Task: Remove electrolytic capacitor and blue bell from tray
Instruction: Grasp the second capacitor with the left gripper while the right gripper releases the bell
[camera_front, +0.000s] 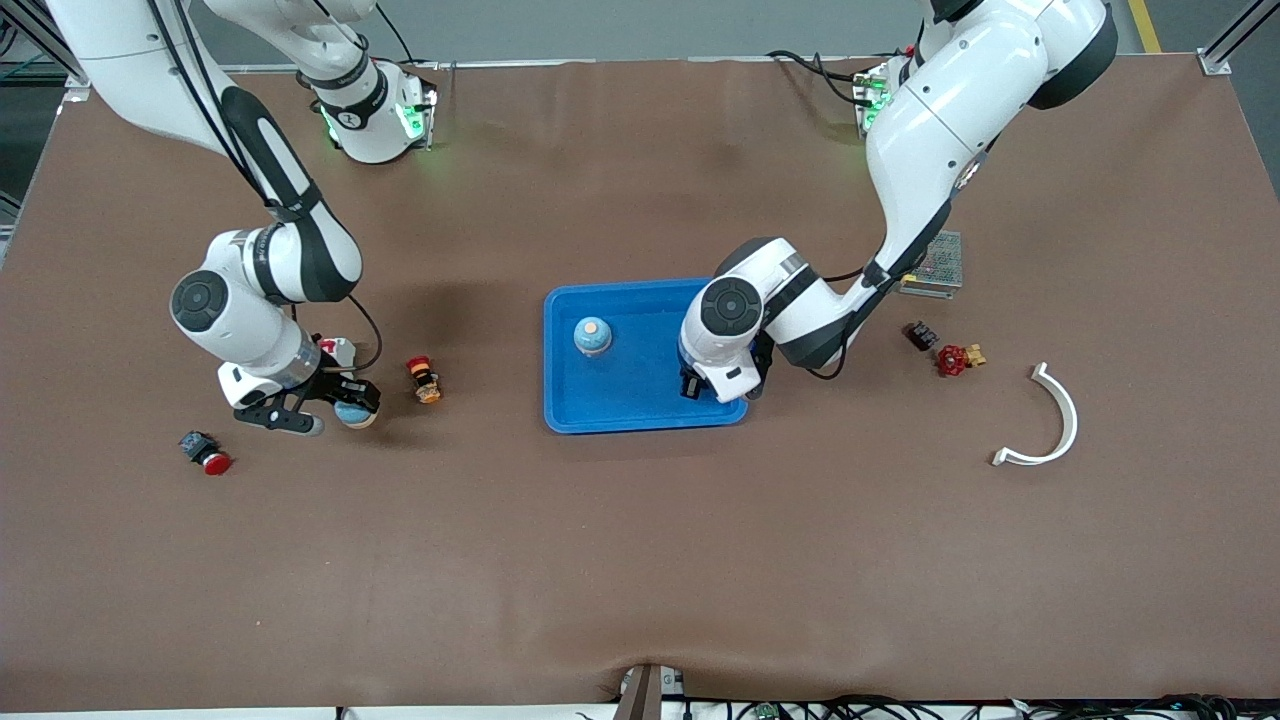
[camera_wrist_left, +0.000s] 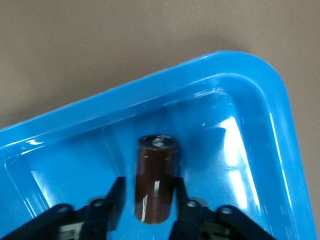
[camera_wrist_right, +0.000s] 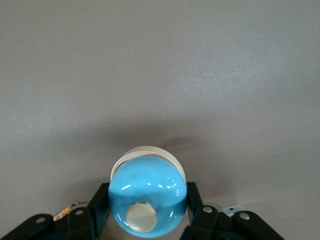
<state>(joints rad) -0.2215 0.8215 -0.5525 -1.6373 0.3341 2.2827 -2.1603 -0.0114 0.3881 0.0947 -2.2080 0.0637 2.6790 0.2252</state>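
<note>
Nearest the front camera: red-capped push button on a dark block (camera_front: 206, 453), toward the right arm's end of the brown surface (camera_front: 640, 560); white curved plastic strip (camera_front: 1048, 420) toward the left arm's end. Farther up near that end, small black component (camera_front: 920, 335), red valve handle with a yellow fitting (camera_front: 956, 358), and metal mesh-topped box (camera_front: 935, 264) partly under the left arm.

Near the middle of the surface, shallow blue plastic tray (camera_front: 620, 410). Inside it, one blue ball-shaped bell with a pale round top (camera_front: 592, 336), standing free at the corner toward the right arm's base. Also inside, dark brown cylindrical capacitor (camera_wrist_left: 156, 184), close to the tray's wall toward the left arm's end, between the closing fingers of the left end effector (camera_wrist_left: 149, 202).

Outside the tray, right end effector (camera_wrist_right: 147, 207) clamped on a second blue ball-shaped bell (camera_wrist_right: 147, 200), low over bare surface beside a small orange-and-black cylindrical part (camera_front: 425, 379).
</note>
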